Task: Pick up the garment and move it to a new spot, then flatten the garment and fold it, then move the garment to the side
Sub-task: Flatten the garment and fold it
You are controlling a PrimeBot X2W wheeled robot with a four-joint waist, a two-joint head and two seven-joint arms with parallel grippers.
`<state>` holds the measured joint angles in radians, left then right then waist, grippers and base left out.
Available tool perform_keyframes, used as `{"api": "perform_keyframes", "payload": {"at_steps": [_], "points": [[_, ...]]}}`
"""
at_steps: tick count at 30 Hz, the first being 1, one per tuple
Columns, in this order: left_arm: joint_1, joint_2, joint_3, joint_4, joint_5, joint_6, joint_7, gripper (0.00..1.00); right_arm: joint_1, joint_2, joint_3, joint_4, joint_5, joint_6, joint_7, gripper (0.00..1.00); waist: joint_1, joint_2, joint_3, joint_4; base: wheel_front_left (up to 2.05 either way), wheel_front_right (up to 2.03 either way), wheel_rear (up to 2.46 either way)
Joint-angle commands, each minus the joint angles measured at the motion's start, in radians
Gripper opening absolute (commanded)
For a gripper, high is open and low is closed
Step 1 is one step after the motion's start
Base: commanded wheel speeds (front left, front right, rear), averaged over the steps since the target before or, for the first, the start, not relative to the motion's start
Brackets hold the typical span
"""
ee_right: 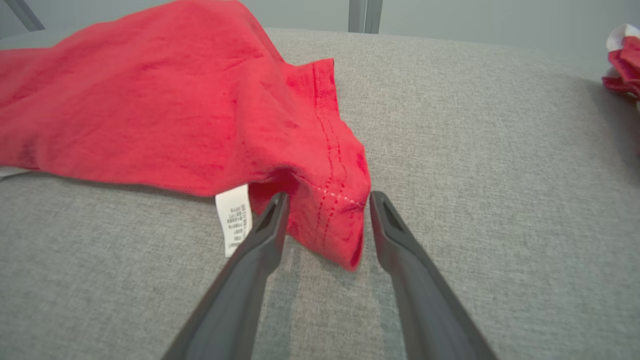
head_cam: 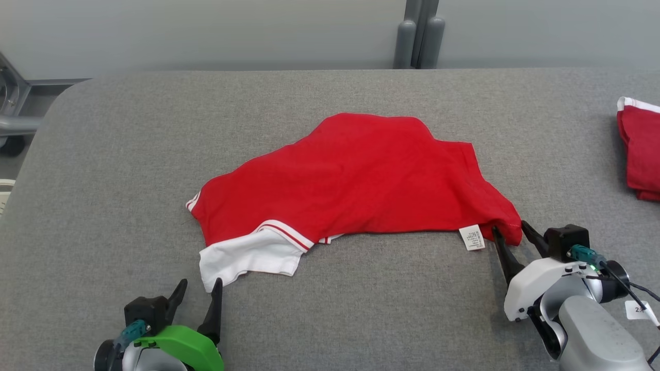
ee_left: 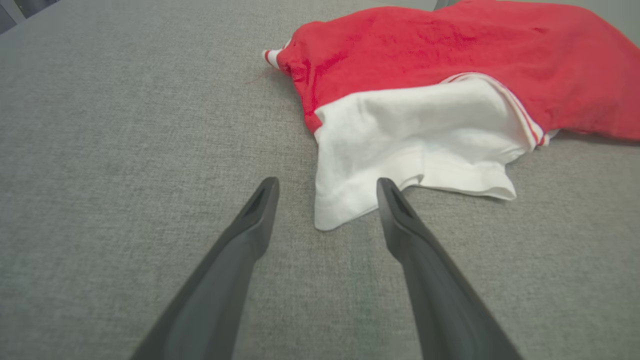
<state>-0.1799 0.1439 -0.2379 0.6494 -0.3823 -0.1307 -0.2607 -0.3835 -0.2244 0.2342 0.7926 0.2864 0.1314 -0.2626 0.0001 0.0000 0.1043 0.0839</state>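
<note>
Grey table [head_cam: 361,309] is holding the red garment [head_cam: 356,180] mid-frame; left gripper [head_cam: 200,282] is gaping lower left, right gripper [head_cam: 510,226] straddling the hem [ee_right: 335,220], unclamped.

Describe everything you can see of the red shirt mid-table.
The shirt is red cloth, rumpled, lying on the grey table. A white panel with red-striped trim sticks out at its near left; a white label hangs at the hem. The open right gripper straddles its near right corner; the open left gripper flanks the white corner.
</note>
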Motion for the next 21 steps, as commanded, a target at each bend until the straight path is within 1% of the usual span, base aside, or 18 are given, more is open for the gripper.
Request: {"api": "perform_keyframes", "payload": {"at_steps": [1,6,8,12,14,16,17,18,19,20,21], "points": [[-0.027,0.013,0.002,0.017,-0.017,0.0,0.002,1.0,-0.012,-0.006,-0.001,-0.006,0.004,-0.001,-0.004,0.8,-0.0001,0.0,0.003,0.001,0.0,0.0,0.0],[-0.045,0.016,-0.012,0.039,-0.057,0.0,0.029,1.0,-0.014,-0.01,-0.001,-0.017,0.001,-0.001,-0.005,0.82,-0.0001,0.0,0.009,-0.001,0.0,0.0,0.0],[-0.05,0.014,-0.024,0.036,-0.092,0.0,0.042,1.0,-0.013,-0.01,-0.001,-0.021,0.0,-0.001,-0.005,0.82,-0.0001,0.0,0.012,-0.002,0.0,0.0,0.0],[-0.054,0.026,-0.042,0.033,-0.119,0.0,0.054,1.0,-0.01,-0.01,-0.001,-0.025,-0.005,-0.001,-0.005,0.83,-0.0001,0.0,0.014,-0.003,0.0,0.0,0.0],[-0.064,0.032,-0.048,0.04,-0.126,0.0,0.06,1.0,-0.01,-0.01,0.0,-0.027,-0.006,-0.001,-0.005,0.83,-0.0001,0.0,0.019,-0.003,0.0,0.0,0.0],[-0.069,0.031,-0.057,0.047,-0.136,0.0,0.064,1.0,-0.013,-0.009,0.001,-0.03,-0.006,-0.001,-0.005,0.8,-0.0001,0.0,0.022,-0.005,0.0,0.0,0.0],[-0.071,0.03,-0.064,0.047,-0.144,0.0,0.065,0.75,-0.015,-0.008,0.002,-0.031,-0.006,-0.001,-0.005,0.79,-0.0001,0.0,0.025,-0.006,0.0,0.0,0.0],[-0.075,0.027,-0.072,0.041,-0.156,0.0,0.061,0.42,-0.019,-0.008,0.002,-0.034,-0.006,-0.001,-0.005,0.73,-0.0001,0.0,0.027,-0.007,0.0,0.0,0.0],[-0.079,0.023,-0.078,0.037,-0.172,0.0,0.058,0.3,-0.022,-0.008,0.0,-0.038,-0.004,-0.001,-0.005,0.59,-0.0001,0.0,0.03,-0.008,0.0,0.0,0.0],[-0.083,0.015,-0.102,0.022,-0.215,0.0,0.063,0.0,-0.024,-0.012,-0.006,-0.041,-0.005,-0.001,-0.005,0.48,-0.0001,0.0,0.033,-0.007,0.0,0.0,0.0],[-0.086,0.014,-0.112,0.014,-0.239,0.0,0.061,0.0,-0.024,-0.015,-0.007,-0.04,-0.006,-0.001,-0.005,0.46,-0.0001,0.0,0.034,-0.006,0.0,0.0,0.0]]}}
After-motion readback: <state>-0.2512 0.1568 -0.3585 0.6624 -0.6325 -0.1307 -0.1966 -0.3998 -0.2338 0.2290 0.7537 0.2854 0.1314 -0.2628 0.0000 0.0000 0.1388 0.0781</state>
